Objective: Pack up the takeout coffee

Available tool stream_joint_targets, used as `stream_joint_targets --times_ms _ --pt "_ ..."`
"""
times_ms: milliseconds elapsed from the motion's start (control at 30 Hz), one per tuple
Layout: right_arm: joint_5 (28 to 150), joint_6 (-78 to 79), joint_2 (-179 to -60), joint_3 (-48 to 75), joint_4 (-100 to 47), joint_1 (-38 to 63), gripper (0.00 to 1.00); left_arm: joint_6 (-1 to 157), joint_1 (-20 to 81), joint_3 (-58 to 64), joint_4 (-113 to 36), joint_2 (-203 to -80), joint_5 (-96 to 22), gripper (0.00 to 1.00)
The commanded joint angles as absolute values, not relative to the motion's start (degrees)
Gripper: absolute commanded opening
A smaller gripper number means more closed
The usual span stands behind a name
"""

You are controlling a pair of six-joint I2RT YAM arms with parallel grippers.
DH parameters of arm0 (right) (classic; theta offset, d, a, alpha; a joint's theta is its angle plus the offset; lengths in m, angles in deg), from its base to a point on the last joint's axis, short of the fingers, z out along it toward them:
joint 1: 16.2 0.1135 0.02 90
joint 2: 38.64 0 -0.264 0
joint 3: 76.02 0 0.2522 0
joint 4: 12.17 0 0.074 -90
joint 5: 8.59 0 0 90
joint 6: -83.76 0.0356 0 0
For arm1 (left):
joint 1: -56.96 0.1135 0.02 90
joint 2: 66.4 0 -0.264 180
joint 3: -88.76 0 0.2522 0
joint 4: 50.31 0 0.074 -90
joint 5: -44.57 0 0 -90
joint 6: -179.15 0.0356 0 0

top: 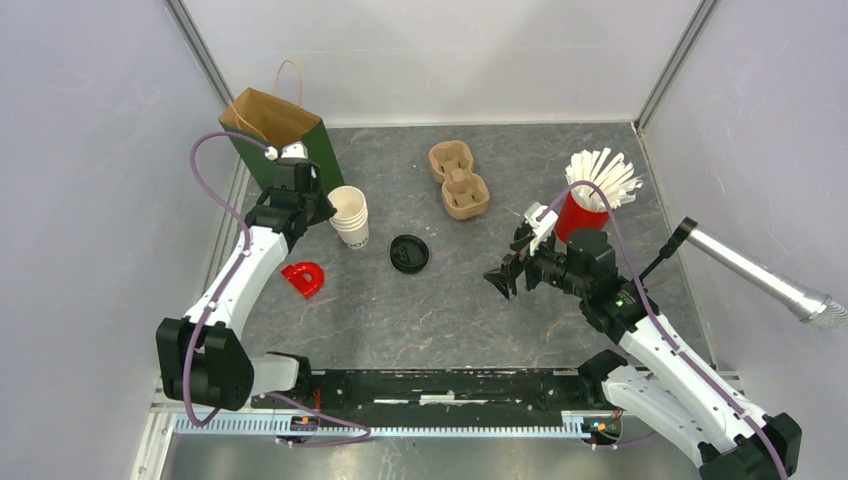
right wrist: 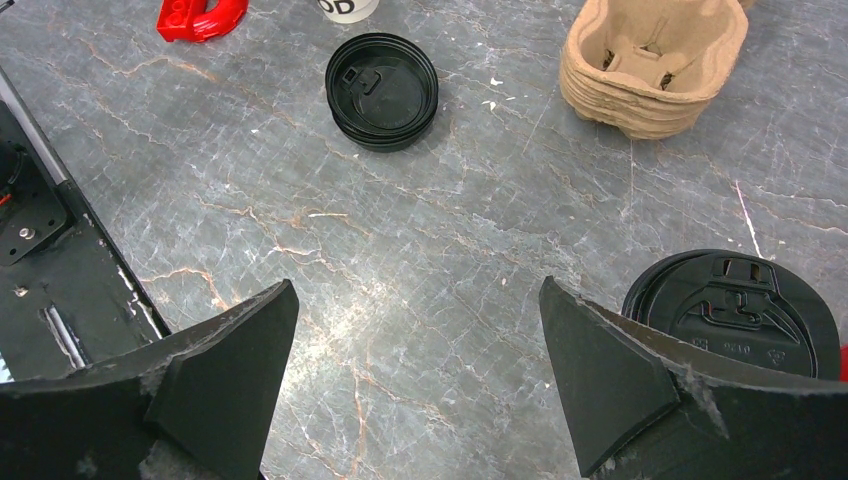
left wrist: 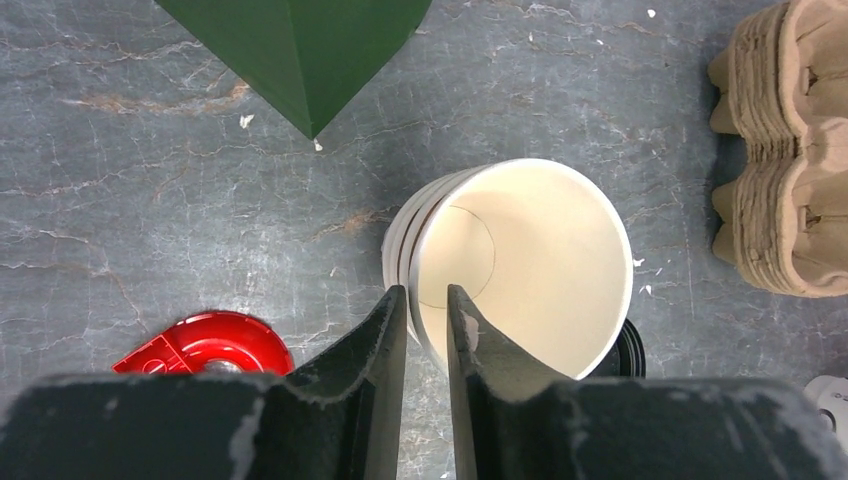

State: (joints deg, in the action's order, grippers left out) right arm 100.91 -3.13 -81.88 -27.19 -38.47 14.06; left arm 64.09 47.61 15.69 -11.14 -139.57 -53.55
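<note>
I am holding my right gripper (right wrist: pixel 415 290) spread as wide as it goes, with nothing between the fingers, hovering over bare grey table (right wrist: pixel 450 230). The takeout coffee (right wrist: pixel 735 310) is standing just outside my right-hand finger. Its black lid is showing from above, with its near edge tucked behind that finger, and I cannot tell whether the two are touching. Ahead of the tool a short pile of loose black lids (right wrist: pixel 382 90) is lying flat, with open table running all the way from it back to my fingertips. Ahead and to the right the stacked pulp cup carriers (right wrist: pixel 650 60) are sitting well apart from the coffee. To the left the black base rail (right wrist: pixel 40 230) is running along the table's edge. The red cup of straws (top: pixel 580 212) is standing close behind this wrist.

My left gripper (left wrist: pixel 428 292) is nearly closed, with only a thin slot showing between the fingers. That slot is lining up over the near rim of the stack of white cups (left wrist: pixel 540 250): the right finger is lying over the top cup's mouth, the left one outside the stack. I cannot tell whether I am pinching the rim or only straddling it. Ahead and to the left the green corner of the paper bag (left wrist: pixel 300 50) is pointing toward the stack, with a strip of bare table between them. A red plastic piece (left wrist: pixel 215 345) is lying left of the fingers, apart from the cups.
</note>
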Motion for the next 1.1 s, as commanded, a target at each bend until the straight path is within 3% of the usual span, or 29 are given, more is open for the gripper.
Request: stream_joint_targets --times_ms 0,133,500,800,1067 --pt "101.36 -3.87 -81.59 -27.10 -36.90 14.16 0.98 66.03 47.88 13.56 -11.24 -140.29 -54.83 0.29" --pt "101.36 -3.86 -81.51 -27.10 -36.92 14.12 0.98 66.21 47.90 13.74 -11.87 -140.56 -54.39 0.26" --pt "101.12 -4.00 -81.70 -27.53 -36.65 14.12 0.98 66.88 47.90 11.61 -9.88 -138.88 -52.20 0.02" --pt "101.19 -3.96 -82.18 -27.80 -36.39 14.12 0.98 66.47 47.95 9.94 -8.79 -137.34 -51.46 0.02" --pt "101.13 -4.13 -81.94 -27.63 -36.75 14.12 0.98 60.64 51.30 13.92 -13.03 -137.30 -39.97 0.02"
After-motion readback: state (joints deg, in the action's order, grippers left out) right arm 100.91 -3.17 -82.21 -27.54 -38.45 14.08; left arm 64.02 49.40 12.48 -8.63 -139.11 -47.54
